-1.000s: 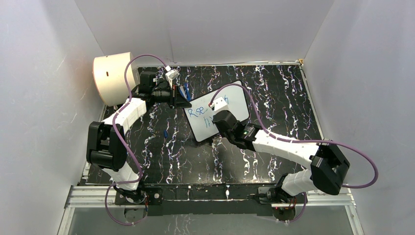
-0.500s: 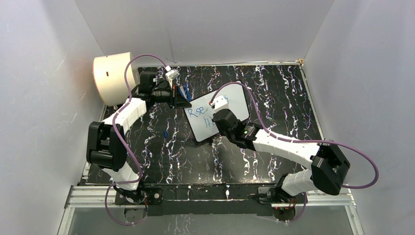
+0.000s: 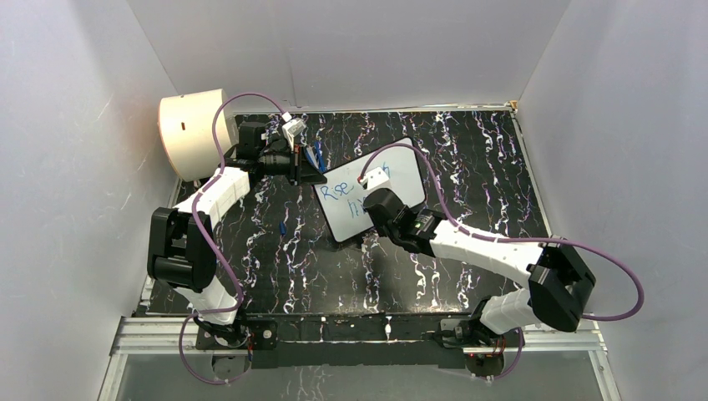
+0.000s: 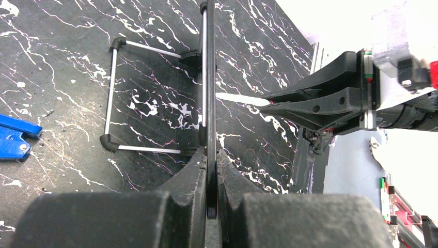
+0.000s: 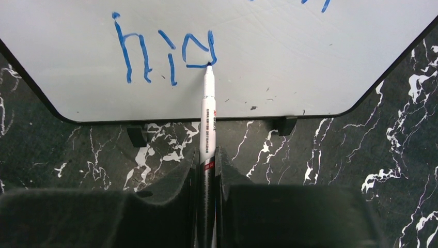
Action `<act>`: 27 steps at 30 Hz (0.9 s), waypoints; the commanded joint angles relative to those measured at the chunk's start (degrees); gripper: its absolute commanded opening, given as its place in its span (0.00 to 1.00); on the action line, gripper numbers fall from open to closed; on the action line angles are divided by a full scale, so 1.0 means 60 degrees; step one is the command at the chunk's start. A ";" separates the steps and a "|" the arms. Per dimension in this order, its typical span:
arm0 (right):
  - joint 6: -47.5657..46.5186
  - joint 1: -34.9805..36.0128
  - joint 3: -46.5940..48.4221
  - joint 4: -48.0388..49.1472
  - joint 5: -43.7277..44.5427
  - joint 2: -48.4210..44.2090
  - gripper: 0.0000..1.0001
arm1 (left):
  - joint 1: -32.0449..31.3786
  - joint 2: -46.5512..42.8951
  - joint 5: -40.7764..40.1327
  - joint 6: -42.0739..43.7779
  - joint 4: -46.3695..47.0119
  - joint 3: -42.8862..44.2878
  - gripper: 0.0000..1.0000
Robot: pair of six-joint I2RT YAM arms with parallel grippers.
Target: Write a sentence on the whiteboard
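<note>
The whiteboard (image 3: 392,180) stands tilted on its wire stand in the middle of the table. My left gripper (image 3: 319,177) is shut on its left edge; in the left wrist view the board's black rim (image 4: 209,77) runs edge-on between the jaws. My right gripper (image 5: 206,155) is shut on a white marker pen (image 5: 207,119), whose tip touches the board (image 5: 289,57). The sentence (image 3: 344,196) is blue lettering; the lower line (image 5: 165,51) reads "hi" plus a partly drawn letter where the tip rests. The upper line begins with "Rise".
A cream cylindrical drum (image 3: 194,129) lies at the far left. A blue object (image 4: 13,137) lies on the black marbled table behind the board. The stand's wire legs (image 4: 111,93) reach back from the board. White walls close in three sides.
The right gripper has shifted only slightly along the lower line. The left arm and the board have not moved.
</note>
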 commanded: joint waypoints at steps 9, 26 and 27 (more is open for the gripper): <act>0.0358 -0.0047 0.0060 -0.0363 -0.0116 0.0322 0.00 | -0.0210 -0.0102 0.0132 0.0174 -0.0453 0.0130 0.00; 0.0240 -0.0051 0.0301 -0.0839 -0.0875 0.0640 0.00 | -0.0213 -0.0087 0.0146 0.0159 -0.0448 0.0157 0.00; 0.0230 -0.0056 0.0321 -0.0835 -0.0943 0.0653 0.00 | -0.0206 -0.0080 0.0144 0.0159 -0.0447 0.0151 0.00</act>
